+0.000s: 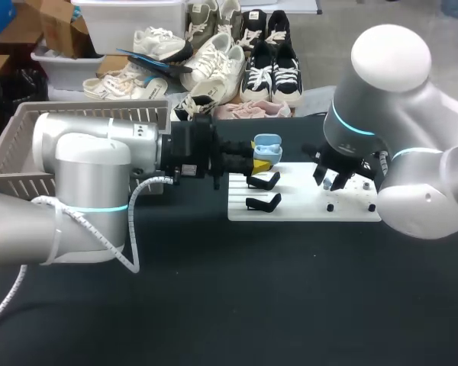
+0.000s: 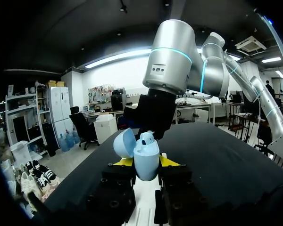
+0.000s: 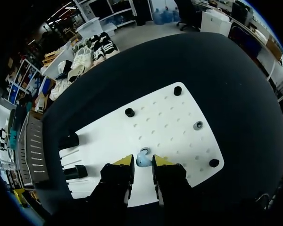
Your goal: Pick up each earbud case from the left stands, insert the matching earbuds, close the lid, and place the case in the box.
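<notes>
My left gripper is shut on a light blue earbud case and holds it above the left end of the white board. In the left wrist view the case sits upright between the yellow tips of the left gripper. Its lid is swung open and one blue earbud sits in it. My right gripper hangs low over the board. Its yellow tips are closing on a second blue earbud from both sides, right gripper pointing down at the board.
Two black stands stand bare on the board's left part. Small black pegs dot the white board. A grey slatted basket sits at the far left of the dark table.
</notes>
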Robot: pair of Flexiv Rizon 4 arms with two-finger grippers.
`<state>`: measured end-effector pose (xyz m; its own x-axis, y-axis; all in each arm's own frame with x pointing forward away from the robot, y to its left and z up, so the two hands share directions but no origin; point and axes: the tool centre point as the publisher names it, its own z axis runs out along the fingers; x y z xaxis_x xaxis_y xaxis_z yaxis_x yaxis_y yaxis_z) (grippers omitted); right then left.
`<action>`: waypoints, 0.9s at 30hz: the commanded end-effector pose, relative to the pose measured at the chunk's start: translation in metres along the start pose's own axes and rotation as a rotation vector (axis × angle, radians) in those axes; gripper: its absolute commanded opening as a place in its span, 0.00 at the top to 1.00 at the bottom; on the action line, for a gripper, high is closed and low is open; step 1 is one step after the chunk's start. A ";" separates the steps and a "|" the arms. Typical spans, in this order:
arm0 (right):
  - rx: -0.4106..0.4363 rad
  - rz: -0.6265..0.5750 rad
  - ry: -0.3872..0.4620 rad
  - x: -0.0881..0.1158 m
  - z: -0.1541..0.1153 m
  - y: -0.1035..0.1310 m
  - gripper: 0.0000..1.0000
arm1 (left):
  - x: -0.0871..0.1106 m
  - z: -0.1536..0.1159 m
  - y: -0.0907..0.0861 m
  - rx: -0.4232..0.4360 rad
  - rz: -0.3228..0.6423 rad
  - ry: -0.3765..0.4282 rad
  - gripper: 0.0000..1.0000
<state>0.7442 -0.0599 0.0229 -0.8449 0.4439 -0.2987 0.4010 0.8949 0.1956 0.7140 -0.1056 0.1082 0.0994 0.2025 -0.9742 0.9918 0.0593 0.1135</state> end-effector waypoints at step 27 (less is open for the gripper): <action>-0.147 0.113 0.035 0.006 -0.052 -0.039 1.00 | 0.001 0.000 -0.001 -0.003 0.001 -0.002 1.00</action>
<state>0.7255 -0.0717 0.0561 -0.8121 0.5369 -0.2287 0.4600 0.8301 0.3152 0.7140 -0.1056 0.1082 0.0994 0.2025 -0.9742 0.9918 0.0593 0.1135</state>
